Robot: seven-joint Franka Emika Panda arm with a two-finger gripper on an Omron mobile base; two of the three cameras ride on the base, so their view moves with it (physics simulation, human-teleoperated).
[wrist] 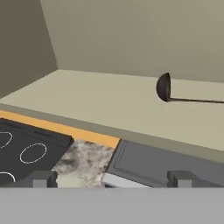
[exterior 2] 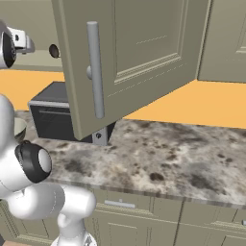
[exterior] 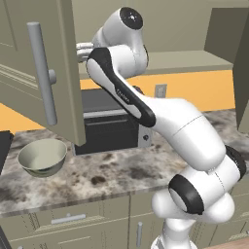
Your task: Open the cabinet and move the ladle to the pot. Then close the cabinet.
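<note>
The cabinet's two doors stand open: the left door [exterior: 29,63] with its long silver handle [exterior: 41,73], and the right door [exterior: 241,73] at the edge. The right door also shows in the right base view [exterior 2: 139,53]. The dark ladle [wrist: 164,86] lies on the cabinet shelf [wrist: 109,105], bowl on its side, thin handle running right. Its round bowl also peeks out beside the door [exterior 2: 54,50]. My gripper [wrist: 113,179] is open and empty, in front of the shelf edge and left of the ladle. The hand [exterior: 83,47] is raised at the cabinet opening. The pot is out of view.
A dark toaster oven [exterior: 112,124] stands on the speckled counter [exterior: 121,175] under the cabinet. A grey-green bowl [exterior: 43,156] sits at the counter's left. A black stovetop [wrist: 26,153] lies below left. Lower drawers [exterior 2: 120,206] run along the front.
</note>
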